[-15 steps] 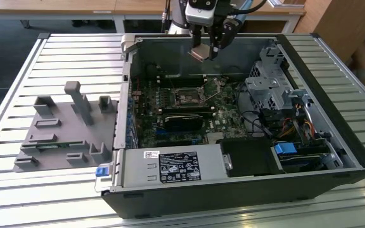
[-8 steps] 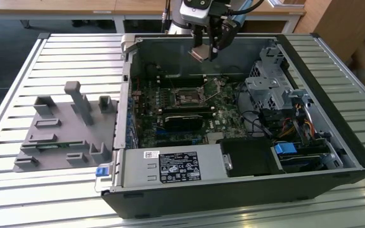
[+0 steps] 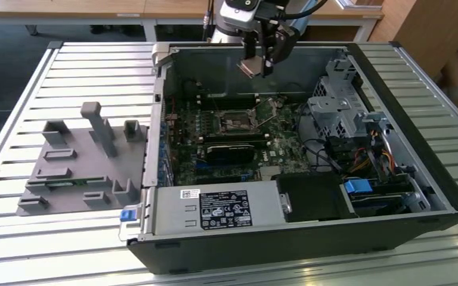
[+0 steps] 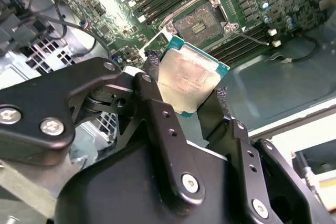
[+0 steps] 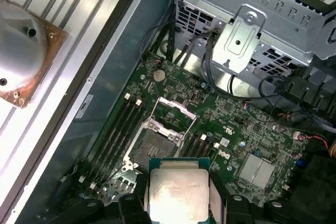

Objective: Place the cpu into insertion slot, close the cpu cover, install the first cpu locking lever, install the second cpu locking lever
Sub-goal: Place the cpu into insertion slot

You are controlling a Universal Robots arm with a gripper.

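Observation:
My gripper (image 3: 255, 65) hangs over the far part of the open computer case, shut on the cpu (image 3: 249, 68). In both wrist views the cpu (image 4: 190, 80) (image 5: 177, 192), a flat square chip with a pale metal face and green rim, sits clamped by two opposite edges between the dark fingers (image 4: 220, 100) (image 5: 217, 200). It is held in the air, apart from the board. Below it on the green motherboard lies the insertion slot (image 3: 233, 123) (image 4: 199, 24) (image 5: 152, 145), a square socket with a dark centre. The cpu cover (image 5: 173, 113), a thin metal frame, stands swung up beside the socket.
Black memory slots (image 5: 118, 129) flank the socket. A black card (image 3: 233, 149) lies nearer the front. The metal drive cage (image 3: 336, 110) and cables fill the exterior view's right, the power supply (image 3: 213, 208) the front. A grey fixture (image 3: 78, 164) rests on the slatted table (image 3: 22, 250).

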